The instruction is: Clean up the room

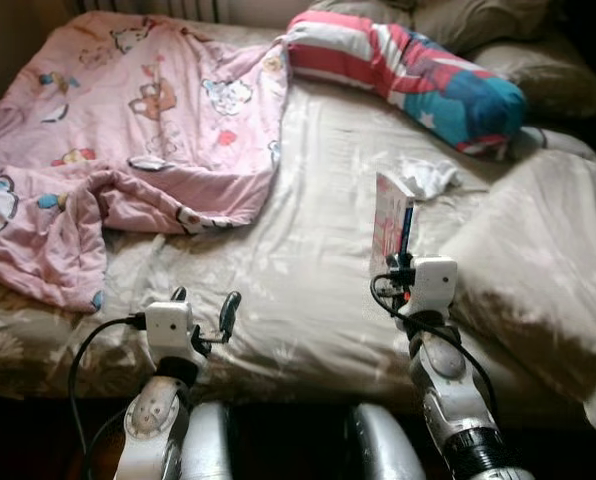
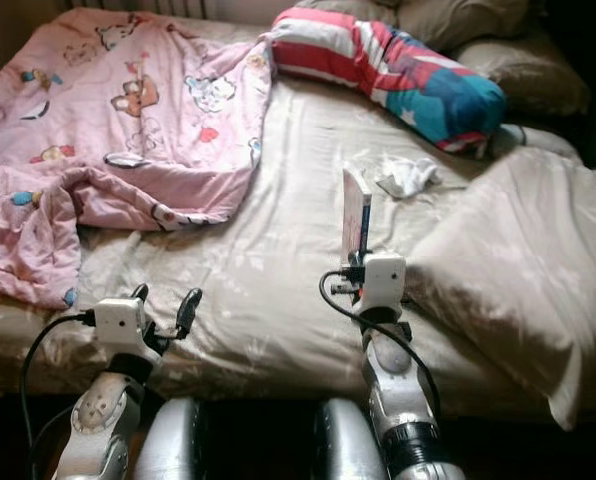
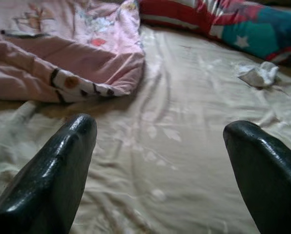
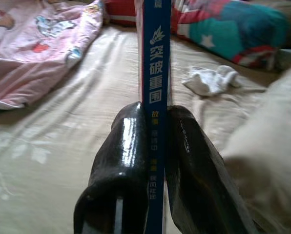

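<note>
My right gripper (image 1: pixel 402 262) is shut on a thin book (image 1: pixel 391 221) with a blue spine (image 4: pixel 155 73), held upright above the bed's beige sheet (image 1: pixel 308 250). In the right wrist view both black fingers (image 4: pixel 126 161) press the spine from either side. My left gripper (image 1: pixel 204 308) stands open over the near edge of the bed, nothing between its fingers (image 3: pixel 57 170). A crumpled white cloth (image 1: pixel 426 176) lies on the sheet beyond the book.
A rumpled pink cartoon blanket (image 1: pixel 128 140) covers the bed's left half. A red, white and teal striped bolster (image 1: pixel 408 75) lies at the back. Beige pillows (image 1: pixel 548 270) lie on the right. The bed's front edge is just before my arms.
</note>
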You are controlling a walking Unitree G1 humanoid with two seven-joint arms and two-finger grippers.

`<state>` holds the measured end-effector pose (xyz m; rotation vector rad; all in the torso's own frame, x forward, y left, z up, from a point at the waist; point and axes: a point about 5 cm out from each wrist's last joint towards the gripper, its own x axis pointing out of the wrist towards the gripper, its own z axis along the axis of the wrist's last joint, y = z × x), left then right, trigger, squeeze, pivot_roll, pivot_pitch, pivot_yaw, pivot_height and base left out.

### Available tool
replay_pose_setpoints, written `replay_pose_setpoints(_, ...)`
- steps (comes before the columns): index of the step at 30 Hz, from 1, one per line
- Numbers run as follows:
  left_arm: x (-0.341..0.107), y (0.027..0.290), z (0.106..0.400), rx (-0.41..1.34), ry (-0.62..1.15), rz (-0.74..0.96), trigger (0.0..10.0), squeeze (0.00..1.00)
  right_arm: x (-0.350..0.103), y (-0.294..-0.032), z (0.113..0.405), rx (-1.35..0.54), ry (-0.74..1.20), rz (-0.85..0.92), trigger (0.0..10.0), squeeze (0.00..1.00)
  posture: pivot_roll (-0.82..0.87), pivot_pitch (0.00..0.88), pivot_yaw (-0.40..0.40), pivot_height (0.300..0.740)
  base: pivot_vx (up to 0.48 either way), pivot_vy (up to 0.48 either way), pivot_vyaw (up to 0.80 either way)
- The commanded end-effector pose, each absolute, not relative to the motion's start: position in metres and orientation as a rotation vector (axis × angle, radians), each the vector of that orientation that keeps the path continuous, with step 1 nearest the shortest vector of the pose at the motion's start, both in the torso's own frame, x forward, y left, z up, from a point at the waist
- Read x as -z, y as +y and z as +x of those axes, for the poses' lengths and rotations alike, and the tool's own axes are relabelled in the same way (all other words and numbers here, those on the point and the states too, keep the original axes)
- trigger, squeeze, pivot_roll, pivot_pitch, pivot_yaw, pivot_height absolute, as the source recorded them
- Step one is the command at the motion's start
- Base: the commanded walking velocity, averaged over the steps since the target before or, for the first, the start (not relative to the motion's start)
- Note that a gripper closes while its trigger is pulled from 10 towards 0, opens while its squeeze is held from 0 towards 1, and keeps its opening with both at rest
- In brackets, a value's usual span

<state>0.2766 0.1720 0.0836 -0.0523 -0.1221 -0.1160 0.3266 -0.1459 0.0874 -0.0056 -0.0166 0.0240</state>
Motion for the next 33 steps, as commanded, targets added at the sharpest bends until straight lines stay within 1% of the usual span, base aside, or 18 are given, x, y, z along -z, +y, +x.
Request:
replay_pose_setpoints(1,-0.073,0.173,0.27,0.109,-0.075,-0.053,10.0,0.0,-0.1,-0.144,0.335,-0.035,-0.061,-0.046,10.0,0.0,0.09,0.225,-0.081,0.612,0.0,0.0,0.0)
replay_pose_setpoints(8,-0.073,0.172,0.271,0.109,-0.077,-0.054,10.0,0.0,-0.104,-0.145,0.349,-0.037,-0.042,-0.064,10.0,0.0,0.1,0.227,-0.08,0.612,0.0,0.0,0.0)
replay_pose_setpoints(12,-0.073,0.173,0.271,0.109,-0.078,-0.054,10.0,0.0,-0.108,-0.144,0.353,-0.05,-0.046,-0.111,10.0,0.0,0.1,0.227,-0.08,0.612,0.0,0.0,0.0)
replay_pose_setpoints(18,-0.072,0.174,0.266,0.105,-0.075,-0.05,10.0,0.0,-0.121,-0.154,0.372,-0.005,-0.026,-0.168,10.0,0.0,0.11,0.246,-0.077,0.612,0.0,0.0,0.0)
replay_pose_setpoints(24,-0.071,0.175,0.261,0.104,-0.069,-0.048,10.0,0.0,-0.12,-0.154,0.376,-0.038,0.006,-0.307,10.0,0.0,0.13,0.257,-0.074,0.612,0.0,0.0,0.0)
replay_pose_setpoints(29,-0.069,0.178,0.255,0.103,-0.06,-0.04,10.0,0.0,-0.113,-0.157,0.375,-0.077,0.034,-0.5,10.0,0.0,0.14,0.276,-0.069,0.612,0.0,0.0,0.0)
replay_pose_setpoints(31,-0.069,0.178,0.253,0.105,-0.055,-0.039,10.0,0.0,-0.112,-0.158,0.375,-0.086,0.039,-0.545,10.0,0.0,0.14,0.282,-0.068,0.612,0.0,0.0,0.0)
replay_pose_setpoints(32,-0.068,0.177,0.25,0.106,-0.051,-0.039,10.0,0.0,-0.111,-0.158,0.375,-0.107,0.045,-0.633,10.0,0.0,0.14,0.29,-0.067,0.612,0.0,0.0,0.0)
replay_pose_setpoints(33,-0.068,0.177,0.25,0.106,-0.051,-0.039,10.0,0.0,-0.111,-0.158,0.375,-0.107,0.045,-0.633,10.0,0.0,0.14,0.29,-0.067,0.612,0.0,0.0,0.0)
